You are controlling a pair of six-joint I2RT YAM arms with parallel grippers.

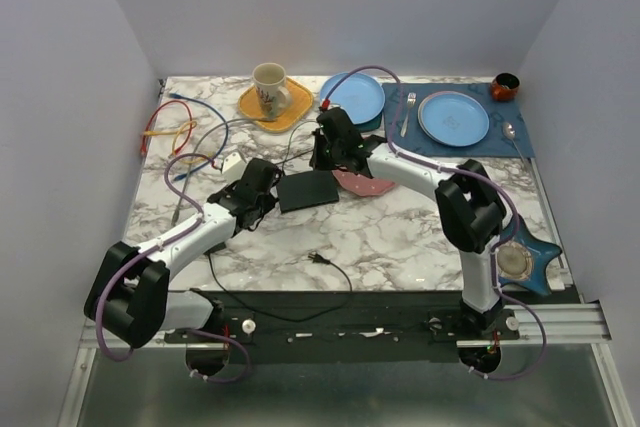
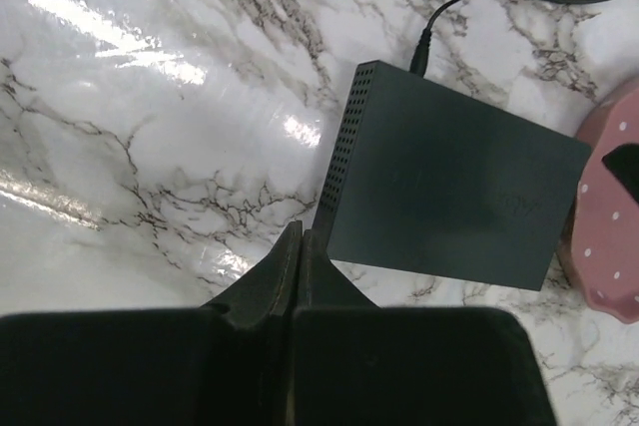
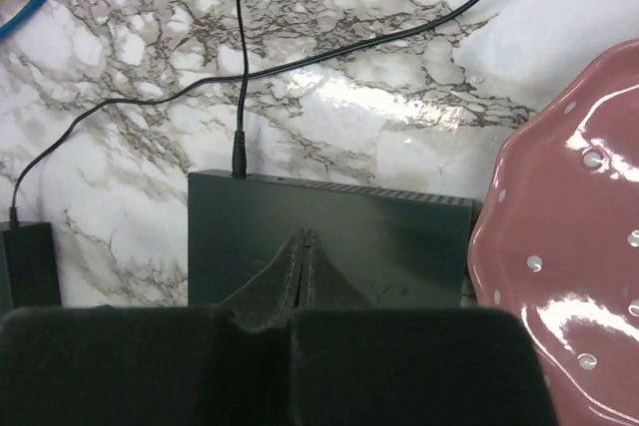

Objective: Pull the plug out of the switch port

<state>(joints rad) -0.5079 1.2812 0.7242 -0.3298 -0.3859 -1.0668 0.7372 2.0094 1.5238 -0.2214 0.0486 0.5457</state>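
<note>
The white, grey-veined marble table [image 1: 400,237] carries the flat black switch [image 1: 308,190] near its middle, with a thin black cable's plug [image 3: 240,162] seated in its far edge. The pink dotted plate [image 1: 360,185] lies just beside the switch on the right, and a small black power brick [image 3: 28,261] lies near its other side. A yellow mat [image 1: 287,118] and a blue placemat [image 1: 430,147] lie along the far edge, red, yellow and blue cables [image 1: 165,132] tangle at the far left, and a blue star-shaped dish [image 1: 520,262] sits at the near right corner.
</note>
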